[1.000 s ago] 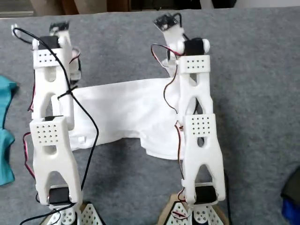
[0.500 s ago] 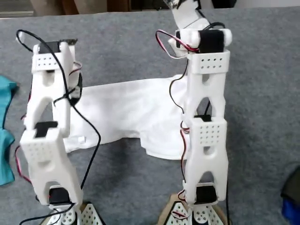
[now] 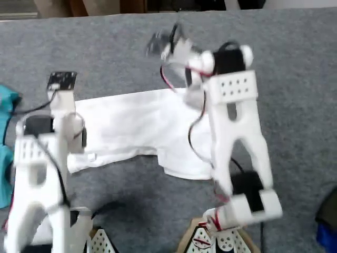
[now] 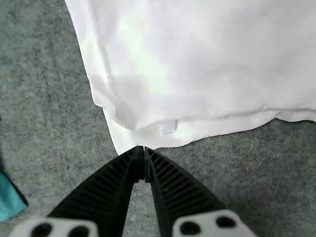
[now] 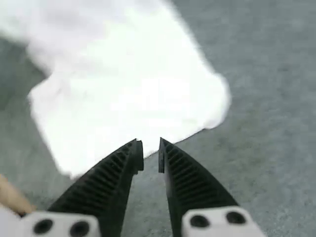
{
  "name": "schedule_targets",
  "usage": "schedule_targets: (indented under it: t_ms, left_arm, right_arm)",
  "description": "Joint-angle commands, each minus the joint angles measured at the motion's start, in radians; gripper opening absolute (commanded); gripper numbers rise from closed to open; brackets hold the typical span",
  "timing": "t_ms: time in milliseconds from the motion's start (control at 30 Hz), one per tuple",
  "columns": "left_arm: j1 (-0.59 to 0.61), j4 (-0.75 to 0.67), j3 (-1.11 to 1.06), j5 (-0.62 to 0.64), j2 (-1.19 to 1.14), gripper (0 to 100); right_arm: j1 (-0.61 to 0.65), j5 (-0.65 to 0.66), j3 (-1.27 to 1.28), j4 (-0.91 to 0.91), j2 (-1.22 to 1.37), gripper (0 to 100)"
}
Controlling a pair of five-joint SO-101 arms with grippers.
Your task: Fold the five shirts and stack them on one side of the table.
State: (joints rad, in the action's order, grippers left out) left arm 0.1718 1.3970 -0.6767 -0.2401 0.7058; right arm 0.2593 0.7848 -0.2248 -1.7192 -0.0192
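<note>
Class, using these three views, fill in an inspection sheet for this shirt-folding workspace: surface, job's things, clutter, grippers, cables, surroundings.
Surface: grey felt-like table cover.
Job's things: white shirt lies flat mid-table between the arms, its near edge uneven; teal cloth at the table's left edge, partly out of frame.
Clutter: dark blue thing at the right edge, too cropped to identify.
Grippers: left gripper shut, tips at the shirt's hem; right gripper slightly open, over the shirt's edge.
Cables: red and white wires loose near the wrist of the right arm; black cable along the left arm.
Surroundings: brown furniture beyond the far edge.
</note>
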Motion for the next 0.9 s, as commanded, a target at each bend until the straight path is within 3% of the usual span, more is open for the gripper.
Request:
schedule_targets:
  t_ms: [0,200,400,567,867]
  left_arm:
    - [0.021,-0.002,-0.077,0.0,0.222,2]
    - [0.133,0.057,-0.084,0.002,0.265,2]
    - [0.216,0.063,-0.08,0.002,0.182,2]
    - [0.264,0.055,-0.06,-0.005,0.076,2]
    - [0.273,0.057,0.077,0.0,-0.151,2]
  right_arm:
    - [0.012,0.097,0.463,0.147,-0.223,8.3]
    - [0.054,0.17,0.97,0.344,-0.432,8.4]
    - [0.174,0.169,1.294,0.46,-0.622,10.7]
    - [0.199,0.166,1.33,0.463,-0.699,19.3]
    - [0.2,0.08,1.325,0.503,-0.602,17.5]
